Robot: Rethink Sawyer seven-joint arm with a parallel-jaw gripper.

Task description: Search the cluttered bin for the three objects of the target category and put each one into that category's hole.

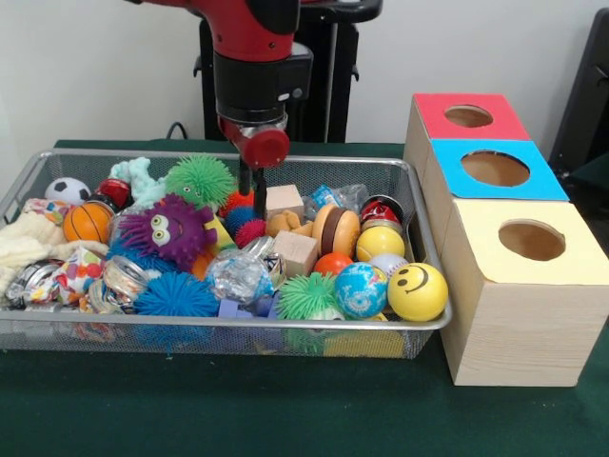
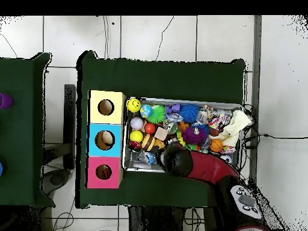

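My gripper [image 1: 253, 195] hangs low over the back middle of the wire bin [image 1: 228, 324], just above a red spiky ball [image 1: 238, 202] and beside a wooden block [image 1: 284, 199]. Nothing shows in its grasp. To the right of the bin stands a wooden box with a red-topped hole [image 1: 468, 116], a blue-topped hole [image 1: 495, 168] and a yellow-topped hole [image 1: 531, 240]. From above, the arm [image 2: 198, 167] covers the gripper, and something pale shows inside the blue hole [image 2: 106, 139].
The bin holds a purple furry monster [image 1: 174, 228], a green spiky ball [image 1: 200, 179], a blue spiky ball [image 1: 176, 295], a yellow smiley ball [image 1: 417, 290], a globe ball [image 1: 361, 289], a basketball [image 1: 88, 221], another wooden block [image 1: 296, 252] and several wrapped bits.
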